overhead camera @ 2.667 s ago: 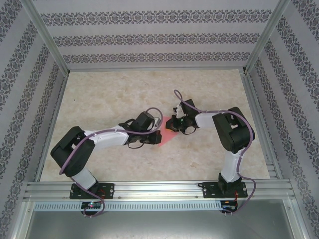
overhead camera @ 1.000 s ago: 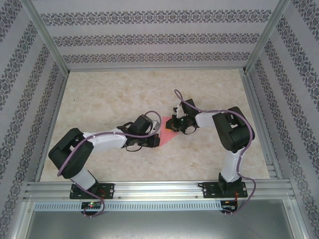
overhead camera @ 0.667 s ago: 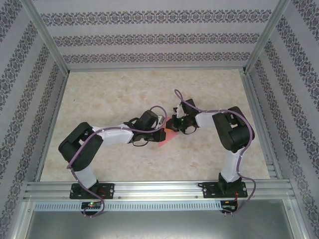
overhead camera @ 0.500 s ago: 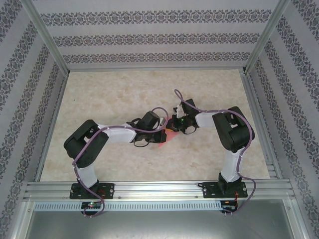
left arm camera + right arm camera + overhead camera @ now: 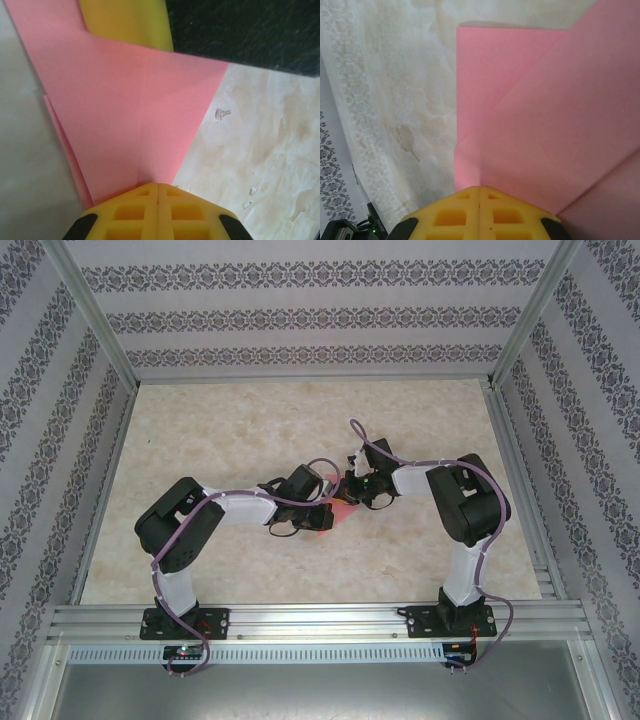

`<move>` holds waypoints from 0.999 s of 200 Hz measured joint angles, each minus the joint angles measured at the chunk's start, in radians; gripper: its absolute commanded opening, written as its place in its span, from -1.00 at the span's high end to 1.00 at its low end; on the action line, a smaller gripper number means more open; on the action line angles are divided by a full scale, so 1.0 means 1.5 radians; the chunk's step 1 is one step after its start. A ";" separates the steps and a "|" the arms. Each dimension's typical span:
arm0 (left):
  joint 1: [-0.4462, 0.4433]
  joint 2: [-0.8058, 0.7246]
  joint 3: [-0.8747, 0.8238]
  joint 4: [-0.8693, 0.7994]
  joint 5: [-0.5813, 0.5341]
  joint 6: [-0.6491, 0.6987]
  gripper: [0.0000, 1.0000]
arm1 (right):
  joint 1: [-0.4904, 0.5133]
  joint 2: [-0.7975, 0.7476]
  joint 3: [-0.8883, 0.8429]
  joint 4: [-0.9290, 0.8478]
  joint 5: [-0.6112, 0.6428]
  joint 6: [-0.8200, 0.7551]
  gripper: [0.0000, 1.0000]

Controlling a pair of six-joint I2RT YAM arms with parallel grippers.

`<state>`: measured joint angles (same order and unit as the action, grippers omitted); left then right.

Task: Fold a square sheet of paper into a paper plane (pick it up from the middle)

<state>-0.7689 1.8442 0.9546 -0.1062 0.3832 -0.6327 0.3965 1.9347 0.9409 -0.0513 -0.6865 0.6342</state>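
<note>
My left end effector (image 5: pixel 158 187), closed and empty, has slid onto the folded pink paper (image 5: pixel 135 115) on the counter (image 5: pixel 250 420) — my right end effector (image 5: pixel 479 190), also closed, presses the paper's far side — likely flattening a crease.

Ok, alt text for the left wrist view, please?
A folded pink sheet of paper lies on a pale marbled table, narrowing toward the left gripper, whose yellow fingers are shut together at the bottom edge. The yellow tip and dark body of the right gripper lie over the upper part of the paper.
</note>
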 measured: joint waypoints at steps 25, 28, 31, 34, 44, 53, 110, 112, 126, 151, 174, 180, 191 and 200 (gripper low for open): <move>0.000 -0.001 -0.002 0.001 0.001 0.001 1.00 | 0.000 0.000 0.000 0.000 0.000 0.000 1.00; 0.000 -0.002 -0.004 0.001 0.001 0.001 1.00 | 0.000 0.000 0.000 0.000 0.000 0.000 1.00; 0.000 -0.003 -0.005 0.001 0.001 0.001 1.00 | 0.000 0.000 0.000 0.000 0.000 0.000 1.00; 0.000 -0.005 -0.007 0.002 0.002 0.001 1.00 | 0.000 0.001 0.000 0.000 0.000 0.000 1.00; 0.000 -0.010 -0.015 0.004 0.003 0.001 1.00 | 0.000 0.001 0.000 0.000 0.000 0.000 1.00; 0.000 -0.016 -0.024 0.007 0.006 0.003 1.00 | 0.000 0.001 0.000 0.000 0.000 0.000 1.00; 0.001 -0.048 -0.069 0.016 0.016 0.026 1.00 | 0.000 0.001 0.000 -0.001 0.000 -0.001 1.00; 0.001 -0.048 -0.069 0.016 0.016 0.027 1.00 | 0.000 0.001 0.000 -0.001 0.000 -0.001 1.00; 0.001 -0.050 -0.072 0.016 0.016 0.035 1.00 | -0.002 0.001 0.000 -0.001 -0.001 -0.001 1.00; 0.001 -0.053 -0.074 0.015 0.016 0.046 1.00 | -0.003 0.001 0.000 -0.001 -0.005 -0.003 1.00; 0.001 -0.065 -0.080 0.001 0.016 0.052 1.00 | -0.003 0.001 0.000 0.000 -0.005 -0.003 1.00; 0.001 -0.069 -0.082 -0.005 0.016 0.053 1.00 | -0.003 0.001 0.000 -0.001 -0.006 -0.003 1.00; 0.000 -0.079 -0.089 -0.023 0.019 0.053 1.00 | -0.003 0.001 0.000 0.000 -0.006 -0.003 1.00; 0.000 -0.088 -0.091 -0.038 0.019 0.053 1.00 | -0.003 0.001 0.000 0.000 -0.006 -0.003 1.00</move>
<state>-0.7689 1.7126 0.8181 -0.1635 0.4110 -0.5533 0.3920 1.9366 0.9405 -0.0517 -0.6949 0.6304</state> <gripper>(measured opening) 0.057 0.049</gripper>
